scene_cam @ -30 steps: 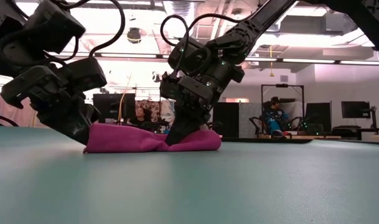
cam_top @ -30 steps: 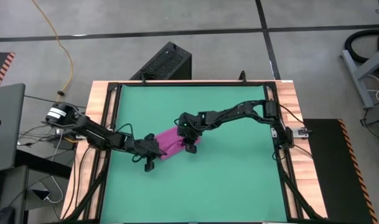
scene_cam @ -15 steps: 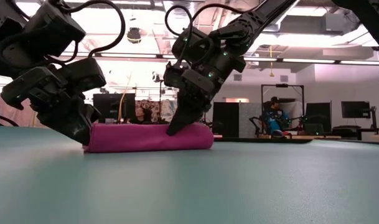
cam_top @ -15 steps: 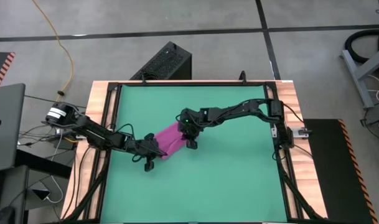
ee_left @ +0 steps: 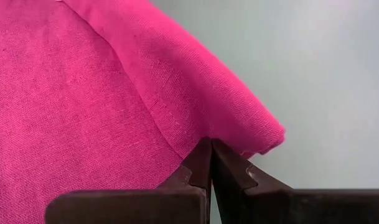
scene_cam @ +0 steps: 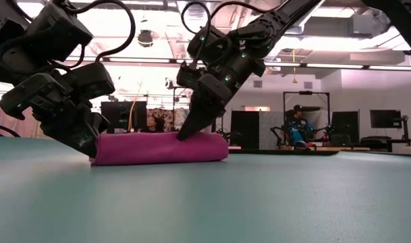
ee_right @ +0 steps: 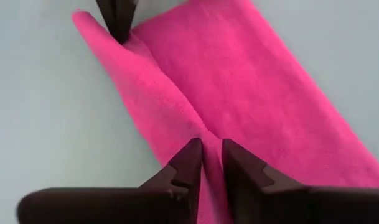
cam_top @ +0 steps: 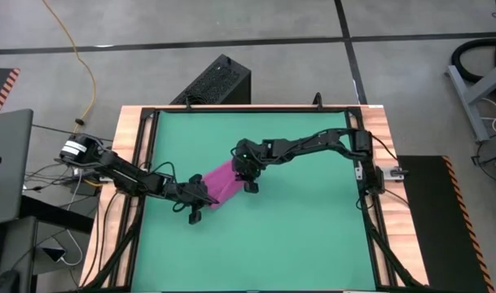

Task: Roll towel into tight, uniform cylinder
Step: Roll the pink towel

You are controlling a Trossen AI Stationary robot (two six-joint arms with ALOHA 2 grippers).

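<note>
Fingertips (ee_left: 205,163) pinch the towel (ee_left: 83,106), edge buried

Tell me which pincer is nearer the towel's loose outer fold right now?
Right. The right pincer sits on the towel's fold mid-length; the left pincer pinches one end corner.

towel (cam_top: 219,185): magenta-pink soft cloth, folded into a flat, broad piece with one edge turned over
pose: lying flat, set at a slant across the green surface (cam_top: 296,236)
place: left of the surface's middle
seam: one fold line along its length
</note>
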